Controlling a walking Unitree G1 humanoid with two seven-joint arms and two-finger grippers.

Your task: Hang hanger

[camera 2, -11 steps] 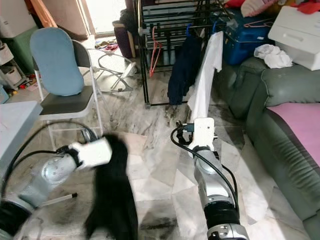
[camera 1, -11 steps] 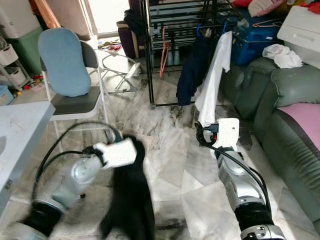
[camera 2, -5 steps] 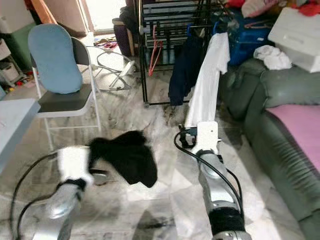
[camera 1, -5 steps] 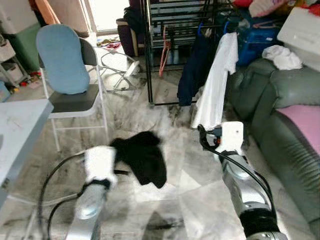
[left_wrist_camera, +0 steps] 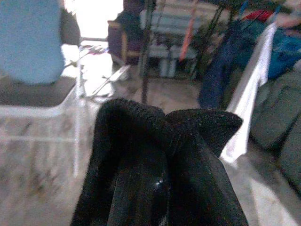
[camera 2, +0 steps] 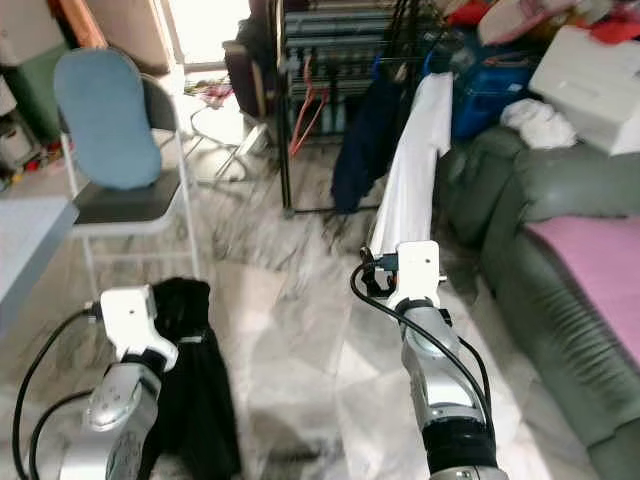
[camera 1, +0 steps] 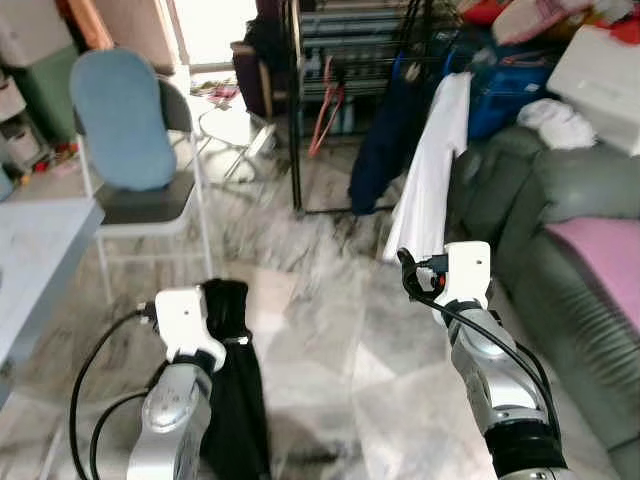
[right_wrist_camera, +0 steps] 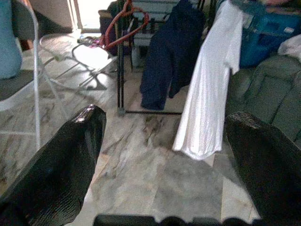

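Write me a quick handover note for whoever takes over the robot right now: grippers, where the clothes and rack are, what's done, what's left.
Left gripper: raised low on the robot's left, shut on a black garment that hangs down toward the floor.
Right gripper: open, holding nothing, raised and pointing toward the rack.
Drying rack: ahead across the marble floor, with a white shirt and a dark blue garment on it.
Done: garment picked up.
Left: approach the rack and hang the garment. No hanger can be made out in the black garment.
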